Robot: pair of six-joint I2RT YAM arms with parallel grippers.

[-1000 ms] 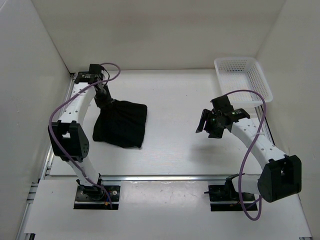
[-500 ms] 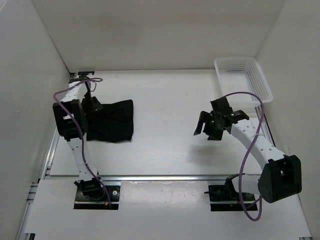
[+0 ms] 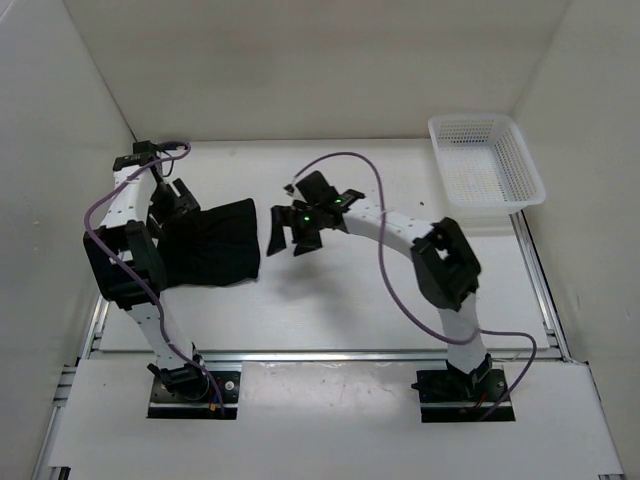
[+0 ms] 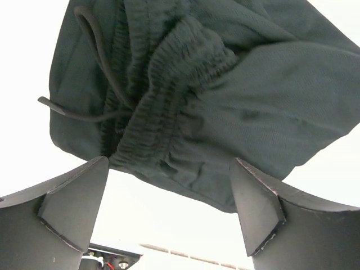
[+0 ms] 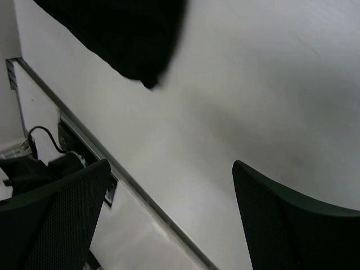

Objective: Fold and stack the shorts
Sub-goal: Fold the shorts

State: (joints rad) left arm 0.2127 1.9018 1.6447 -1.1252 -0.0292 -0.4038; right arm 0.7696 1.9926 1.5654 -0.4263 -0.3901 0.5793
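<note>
One pair of shorts (image 3: 212,247), seemingly folded

The shorts (image 3: 212,255) lie on the left side of the tabletop (image 3: 350,300). The left gripper (image 3: 175,205) is at their far left corner, just beside them. The right gripper (image 3: 286,237) is just to the right of the shorts, near the middle of the tabletop. The basket (image 3: 530,172) sits in the far right corner, well apart from the shorts.
</note>
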